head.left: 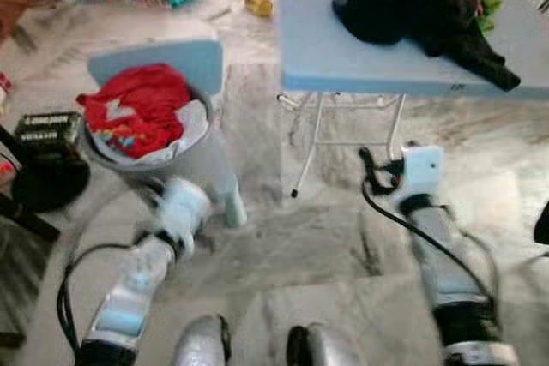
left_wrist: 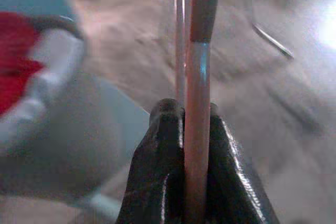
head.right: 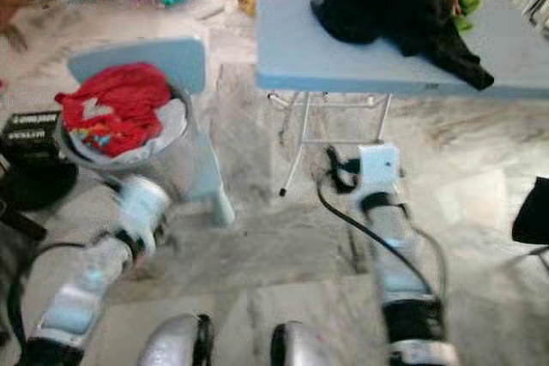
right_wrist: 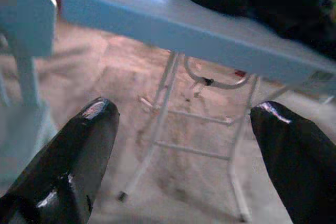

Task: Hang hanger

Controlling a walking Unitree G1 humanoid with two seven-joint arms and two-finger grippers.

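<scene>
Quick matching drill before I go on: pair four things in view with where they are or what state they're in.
1. left claw
2. right claw
3. red clothes
4. black garment

a. on the blue table
b. open, nothing held
c. in the grey basket
d. shut on a thin rod

Pairs: 1-d, 2-b, 3-c, 4-a

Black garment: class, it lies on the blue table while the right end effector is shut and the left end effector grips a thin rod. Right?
Wrong on one count: the right end effector is open, as the right wrist view shows. The black garment does lie on the blue table, and the left end effector grips the thin rod.
</scene>
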